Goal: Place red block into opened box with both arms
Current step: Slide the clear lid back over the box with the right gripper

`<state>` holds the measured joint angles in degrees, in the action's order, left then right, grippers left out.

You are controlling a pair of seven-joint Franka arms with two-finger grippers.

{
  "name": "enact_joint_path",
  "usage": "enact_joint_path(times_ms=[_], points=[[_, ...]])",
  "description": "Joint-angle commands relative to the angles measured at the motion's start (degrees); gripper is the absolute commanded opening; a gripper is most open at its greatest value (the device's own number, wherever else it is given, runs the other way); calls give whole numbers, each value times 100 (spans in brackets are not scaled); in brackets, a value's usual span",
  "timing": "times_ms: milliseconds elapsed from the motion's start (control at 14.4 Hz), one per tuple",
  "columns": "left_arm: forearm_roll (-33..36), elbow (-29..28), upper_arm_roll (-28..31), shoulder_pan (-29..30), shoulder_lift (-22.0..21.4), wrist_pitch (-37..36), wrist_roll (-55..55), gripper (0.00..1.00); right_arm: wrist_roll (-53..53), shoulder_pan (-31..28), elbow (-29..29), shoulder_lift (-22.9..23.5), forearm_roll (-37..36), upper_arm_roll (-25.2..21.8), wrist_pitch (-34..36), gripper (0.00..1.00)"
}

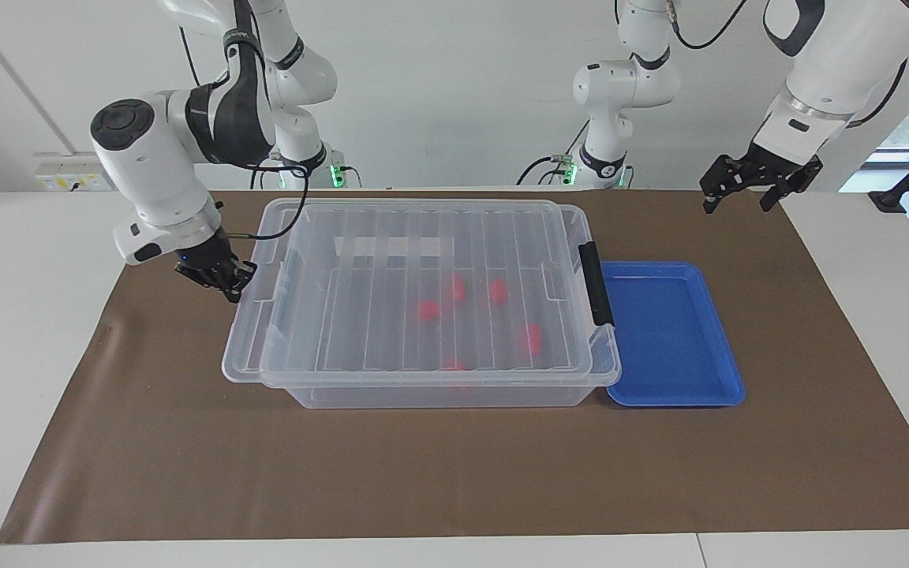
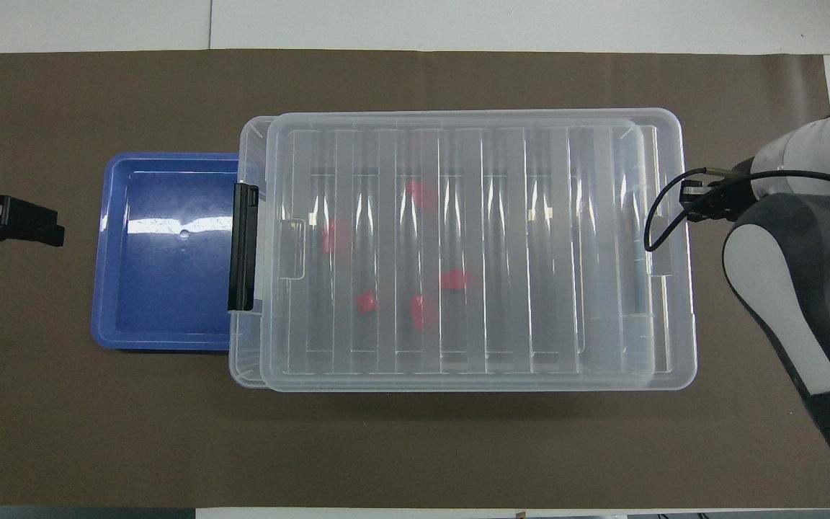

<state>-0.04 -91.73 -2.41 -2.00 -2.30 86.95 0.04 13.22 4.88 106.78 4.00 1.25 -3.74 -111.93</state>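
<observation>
The box [image 1: 454, 394] [image 2: 249, 371] is a large clear bin in the middle of the mat. Its ribbed clear lid [image 1: 423, 260] [image 2: 458, 252] lies on top, overhanging slightly toward the right arm's end. Several red blocks [image 1: 428, 309] [image 2: 367, 301] show through the lid, inside the box. My right gripper [image 1: 224, 282] is shut, with its tips against the end edge of the lid. In the overhead view its cable crosses it. My left gripper [image 1: 737, 203] [image 2: 47, 225] hangs open and empty above the mat at the left arm's end.
A shallow blue tray [image 1: 671, 331] [image 2: 163, 288] lies against the box's latched end, toward the left arm's end. A black latch [image 1: 595, 282] sits on that end of the box. Brown mat surrounds both.
</observation>
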Motion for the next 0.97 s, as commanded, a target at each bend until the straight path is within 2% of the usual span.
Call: enact_joint_path(times_ms=[0,902], points=[[-110,-73,118,-90,-95,32,251,100,172,-48,141,-127,78,163,4,0],[-190,-82,136,-55,-104,15,207,100,479,-48,141,-127,60,330,4,0]])
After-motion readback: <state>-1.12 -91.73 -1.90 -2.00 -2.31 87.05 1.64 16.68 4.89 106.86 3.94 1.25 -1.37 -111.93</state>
